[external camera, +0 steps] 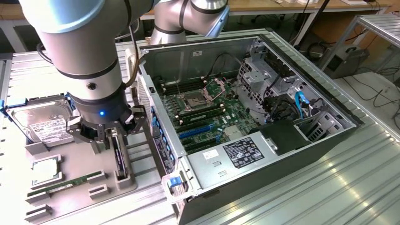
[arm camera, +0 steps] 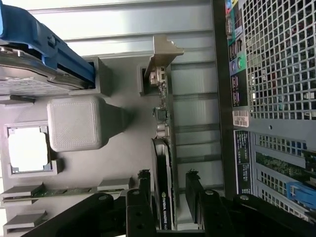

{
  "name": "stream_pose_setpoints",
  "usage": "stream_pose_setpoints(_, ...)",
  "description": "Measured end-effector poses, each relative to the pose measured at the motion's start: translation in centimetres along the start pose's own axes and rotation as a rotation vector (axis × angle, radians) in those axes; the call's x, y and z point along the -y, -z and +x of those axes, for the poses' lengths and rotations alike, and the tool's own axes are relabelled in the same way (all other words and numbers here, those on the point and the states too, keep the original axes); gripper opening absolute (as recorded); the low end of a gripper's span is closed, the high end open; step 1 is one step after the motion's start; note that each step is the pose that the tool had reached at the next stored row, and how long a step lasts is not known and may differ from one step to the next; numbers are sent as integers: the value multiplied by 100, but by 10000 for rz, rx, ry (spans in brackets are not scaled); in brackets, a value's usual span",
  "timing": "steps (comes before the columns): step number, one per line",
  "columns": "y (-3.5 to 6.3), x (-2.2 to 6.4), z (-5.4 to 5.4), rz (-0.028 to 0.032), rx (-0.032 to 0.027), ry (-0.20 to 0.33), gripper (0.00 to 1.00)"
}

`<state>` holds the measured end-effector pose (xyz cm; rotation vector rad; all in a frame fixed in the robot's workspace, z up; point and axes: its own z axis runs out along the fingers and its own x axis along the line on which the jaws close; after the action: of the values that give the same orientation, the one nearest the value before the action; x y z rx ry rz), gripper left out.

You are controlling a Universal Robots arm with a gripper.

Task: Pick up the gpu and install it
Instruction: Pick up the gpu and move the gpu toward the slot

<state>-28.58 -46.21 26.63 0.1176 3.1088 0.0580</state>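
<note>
You have the open computer case (external camera: 269, 183) at the exterior view's right and the grey fixture tray (external camera: 75, 161) at its left. The gripper (external camera: 115, 140) sits low over the tray. Its fingers (arm camera: 193, 190) are spread astride the gpu (arm camera: 163, 168), apparently short of touching it. The gpu stands on edge in its tray slot.

Strong light is pouring in from the exterior view's left, and the table (external camera: 18, 65) there is glowing almost white. On the exterior view's right its metal slats are shining in long bright stripes. The hard drive (external camera: 44, 126) label is glaring too. A small blue light (external camera: 101, 113) is shining on the arm. Inside the computer case (external camera: 262, 187) it is looking darker. In the wrist view the square chip (arm camera: 27, 148) is glowing white, and the gripper (arm camera: 168, 174) is showing as a black shape around the gpu (arm camera: 162, 148).
</note>
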Motion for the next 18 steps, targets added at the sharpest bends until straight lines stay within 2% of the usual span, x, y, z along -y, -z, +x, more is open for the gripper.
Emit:
stream_pose_setpoints(11,-216,-27,26,0,0,0,42)
stream_pose_setpoints(18,-220,-28,26,0,-1,0,42)
